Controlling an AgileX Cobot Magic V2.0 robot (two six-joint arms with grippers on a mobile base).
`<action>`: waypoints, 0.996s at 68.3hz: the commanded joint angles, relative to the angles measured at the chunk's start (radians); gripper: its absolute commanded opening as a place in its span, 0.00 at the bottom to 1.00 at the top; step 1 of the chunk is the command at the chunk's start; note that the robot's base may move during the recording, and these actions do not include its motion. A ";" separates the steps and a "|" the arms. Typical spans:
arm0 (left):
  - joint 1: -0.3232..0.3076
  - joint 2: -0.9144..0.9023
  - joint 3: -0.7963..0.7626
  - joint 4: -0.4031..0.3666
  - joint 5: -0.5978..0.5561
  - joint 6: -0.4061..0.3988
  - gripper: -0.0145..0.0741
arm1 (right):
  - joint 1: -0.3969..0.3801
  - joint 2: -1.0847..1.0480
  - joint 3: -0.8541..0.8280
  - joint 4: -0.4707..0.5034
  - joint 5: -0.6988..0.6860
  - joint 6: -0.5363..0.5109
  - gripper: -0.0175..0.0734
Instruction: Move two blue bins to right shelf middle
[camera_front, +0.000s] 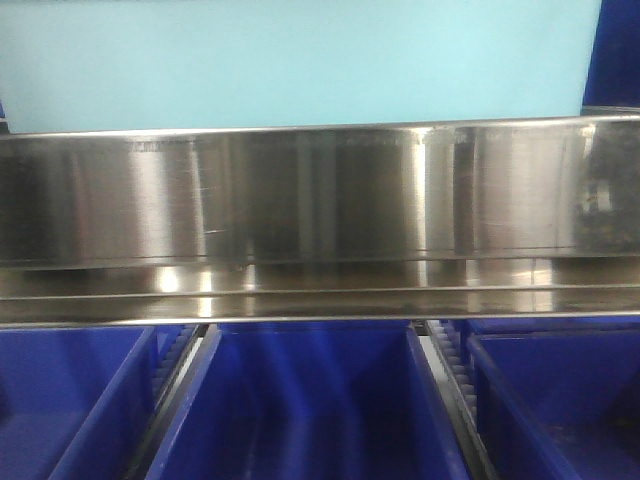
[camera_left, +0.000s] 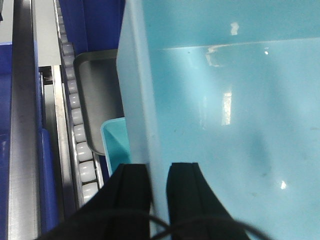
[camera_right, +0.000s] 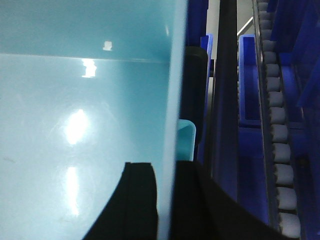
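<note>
A light blue bin (camera_front: 300, 60) fills the top of the front view, above a steel shelf rail. My left gripper (camera_left: 160, 175) is shut on the bin's left wall (camera_left: 137, 100), one finger outside and one inside. My right gripper (camera_right: 166, 172) is shut on its right wall (camera_right: 175, 100) in the same way. The bin's inside (camera_right: 75, 110) is empty and glossy. A second light blue rim (camera_left: 112, 145) pokes out just beside and below the held wall, also seen as a corner (camera_right: 186, 140) in the right wrist view. I cannot tell whether it is nested under the held bin.
A wide stainless steel shelf rail (camera_front: 320, 200) crosses the front view. Three dark blue bins (camera_front: 310, 410) sit side by side below it. Roller tracks (camera_left: 80, 135) (camera_right: 277, 135) run along both sides. A dark grey tray (camera_left: 100, 95) lies under the bin's left side.
</note>
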 joint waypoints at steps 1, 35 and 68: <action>0.000 -0.012 -0.017 -0.048 -0.026 0.014 0.04 | -0.001 -0.010 -0.011 0.000 -0.054 -0.011 0.02; 0.000 0.030 -0.008 -0.044 -0.010 0.014 0.04 | -0.001 0.001 0.038 0.000 -0.037 -0.011 0.02; 0.000 0.105 0.012 -0.037 -0.010 0.014 0.04 | -0.001 0.001 0.217 -0.051 -0.144 -0.011 0.02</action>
